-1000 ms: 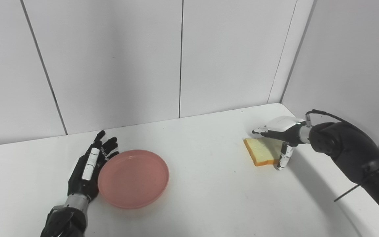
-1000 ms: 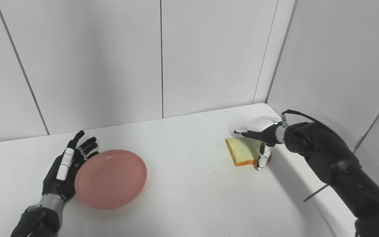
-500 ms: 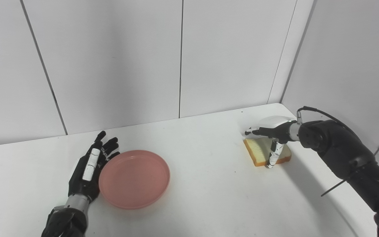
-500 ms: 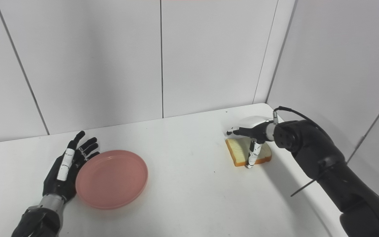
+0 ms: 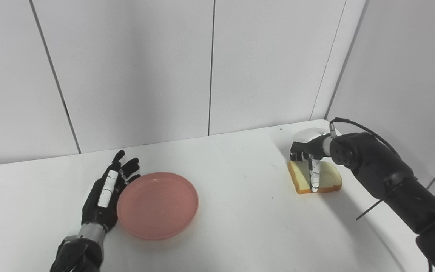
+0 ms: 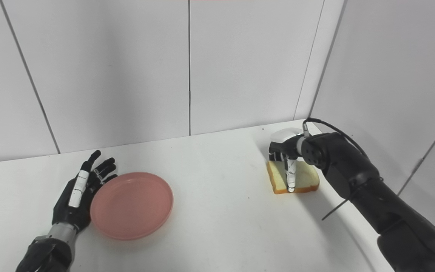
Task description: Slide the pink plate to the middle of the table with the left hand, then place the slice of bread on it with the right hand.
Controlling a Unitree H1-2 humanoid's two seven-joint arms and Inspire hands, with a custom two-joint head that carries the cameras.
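Fingers [image 5: 126, 170] of my left hand [image 5: 106, 196] are lying straight and spread, holding nothing, their inner side touching the left rim of the pink plate [image 5: 158, 204]. The palm is sitting flat against that same rim, and the dark forearm is running from there down toward the near edge of the table [image 5: 240, 226].

My right hand [image 5: 310, 151] is hanging over the slice of bread [image 5: 325, 180], well to the right of the plate, close to the corner where the two walls are meeting. One finger is pointing straight down across the near crust of the slice, while the others are curling above its far edge. I cannot tell whether they are actually pinching the bread or only resting around it. The slice is lying flat on the table. From the white back of the hand a black cable is looping up, and my right arm is stretching away to the right, further still from the plate.
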